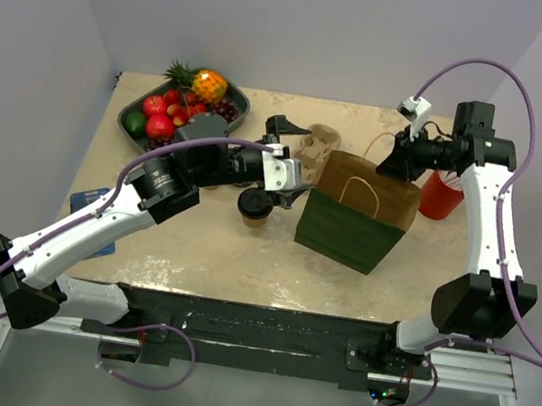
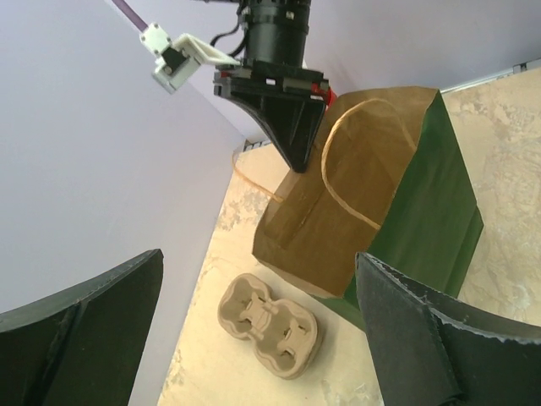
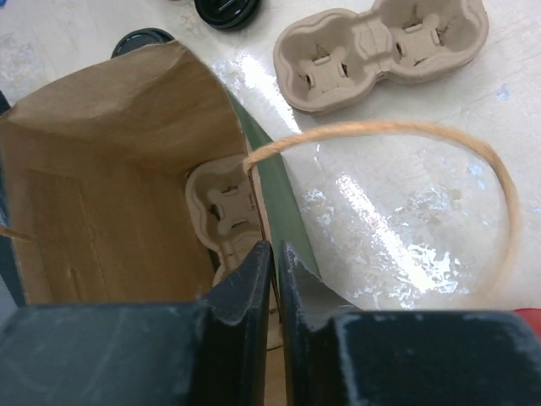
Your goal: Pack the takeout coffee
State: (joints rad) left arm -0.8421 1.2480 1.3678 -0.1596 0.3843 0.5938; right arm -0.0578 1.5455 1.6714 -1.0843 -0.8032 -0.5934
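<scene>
While the left end effector (image 2: 260,258) stands wide open and holds nothing, its two dark fingers at the lower left and lower right of the left wrist view, the right end effector (image 3: 275,254) is drawn narrow. It pinches the top rim of the dark green paper bag with a brown kraft inside (image 1: 347,236), just beside one twine handle (image 3: 397,131). That bag stands upright right of centre in the top view, with its mouth open. A small kraft-tan paper cup with a round black plastic lid (image 1: 255,206) stands on the beige stone-patterned tabletop (image 1: 193,253), just left of the bag and outside it, close below the left end effector in the top view. Inside the bag lies a pulp cardboard two-cup carrier (image 3: 221,211). A second carrier of the same kind (image 3: 385,46) lies on the tabletop at the upper right of the right wrist view, with its wells bare. A red cup (image 1: 440,197) stands right of the bag, near the right arm, and a dark tray of fruit (image 1: 199,126) sits at the upper left of the top view
</scene>
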